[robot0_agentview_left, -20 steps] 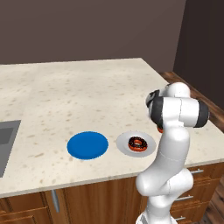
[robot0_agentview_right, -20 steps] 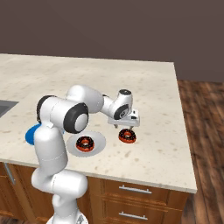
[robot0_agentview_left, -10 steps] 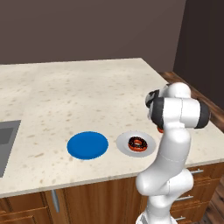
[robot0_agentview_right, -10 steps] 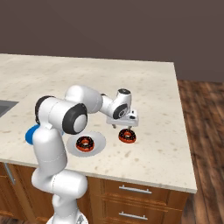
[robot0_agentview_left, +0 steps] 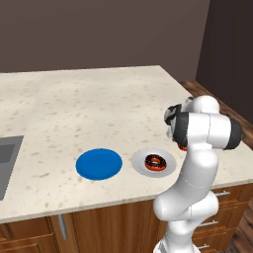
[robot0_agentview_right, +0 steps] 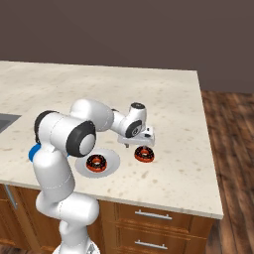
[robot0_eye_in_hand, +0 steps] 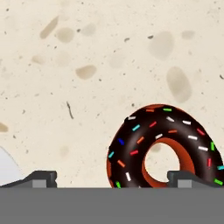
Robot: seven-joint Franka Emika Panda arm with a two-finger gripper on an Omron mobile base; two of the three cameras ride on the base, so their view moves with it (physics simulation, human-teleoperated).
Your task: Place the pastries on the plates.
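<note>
A speckled beige counter (robot0_agentview_left: 89, 104) tops wooden cabinets (robot0_agentview_right: 163, 223); behind, a dark brown wall (robot0_agentview_right: 124, 30); wood-plank floor (robot0_agentview_right: 230, 163); possibly a sink (robot0_agentview_left: 7, 163) at left.

The counter (robot0_agentview_left: 89, 104) has a speckled beige stone look, smooth and matt, with darker flecks that read plainly in the hand view. Its front, at the bottom of both base views, is warm brown wood with a visible grain; the drawers (robot0_agentview_right: 149, 218) at lower centre carry thin bright metal handles. The floor (robot0_agentview_right: 230, 149) at the right is dark plank wood. The doughnut (robot0_eye_in_hand: 164, 146) wears glossy dark icing dotted with coloured sprinkles. The blue plate (robot0_agentview_left: 99, 164) is flat and matt; the grey plate (robot0_agentview_left: 142, 157) is smooth and pale. The arm (robot0_agentview_left: 202, 143) is shiny white plastic with dark joints.
</note>
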